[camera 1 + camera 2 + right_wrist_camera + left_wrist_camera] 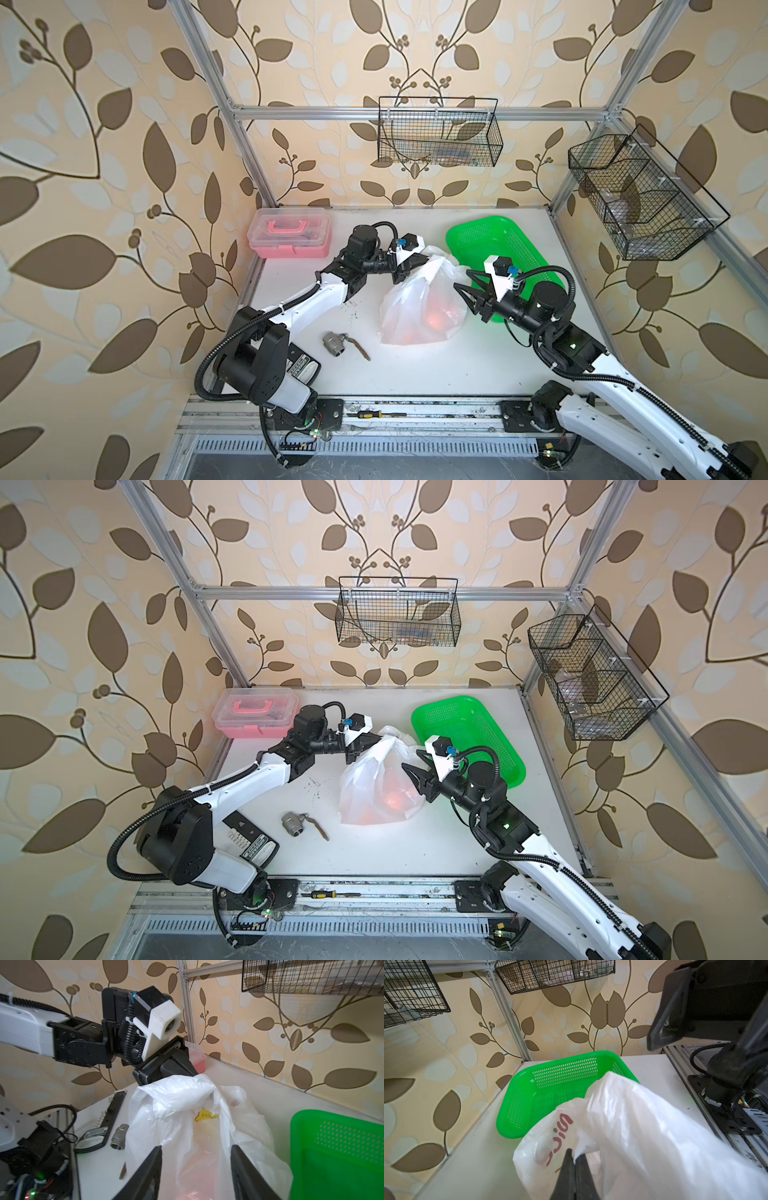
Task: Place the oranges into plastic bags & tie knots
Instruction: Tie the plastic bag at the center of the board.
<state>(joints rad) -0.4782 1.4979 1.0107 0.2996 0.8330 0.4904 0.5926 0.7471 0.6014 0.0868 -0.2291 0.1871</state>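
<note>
The left tool (573, 1164) is seen pinched shut on a fold of the plastic bag (415, 299) near its top, so that the film is held up from the surface (415, 365). The right tool (196, 1147) is held about half open. Its two black fingers (149, 1169) are set on either side of the bag's flank, but contact cannot be told.

The bag is thin, white and translucent. It stands mid-surface, just beside the green basket (478, 237), with its mouth gathered upward. The oranges (436, 316) are made out only as a soft orange glow low inside it in both top views.

The word "nice" (560, 1126) is printed in red on the film and is seen upside down in the left wrist view. A yellow patch (205, 1115) bears writing that cannot be read.
</note>
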